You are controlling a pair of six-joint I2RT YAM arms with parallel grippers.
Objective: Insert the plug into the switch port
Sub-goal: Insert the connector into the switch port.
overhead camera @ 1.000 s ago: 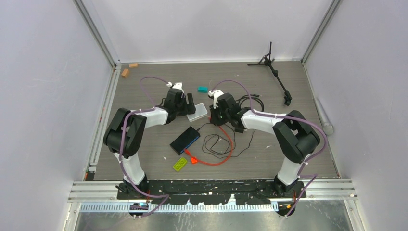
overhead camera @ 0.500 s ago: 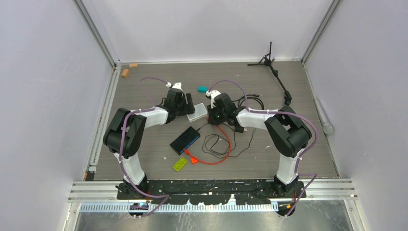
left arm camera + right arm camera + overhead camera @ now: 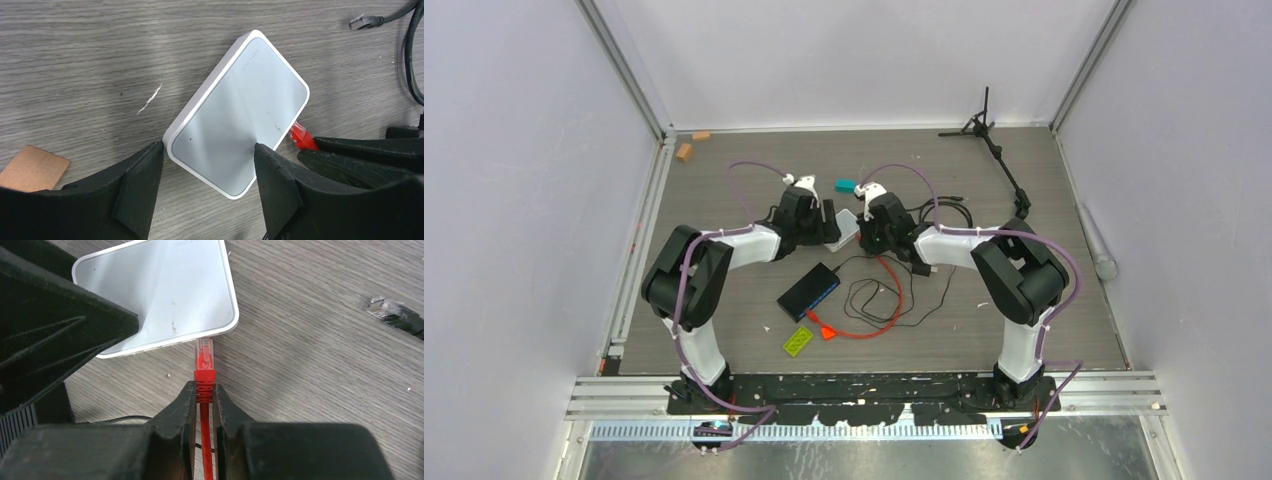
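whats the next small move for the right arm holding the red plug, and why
Probably ease the plug straight forward into the switch. The right fingers pinch its red boot, and its clear tip sits just at the switch's edge, seemingly not seated. The left fingers flank the switch, which should brace it.

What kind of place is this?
Probably a robot test booth: a left arm and right arm fixed at a table, plain walls around, a white switch and red plug between them.
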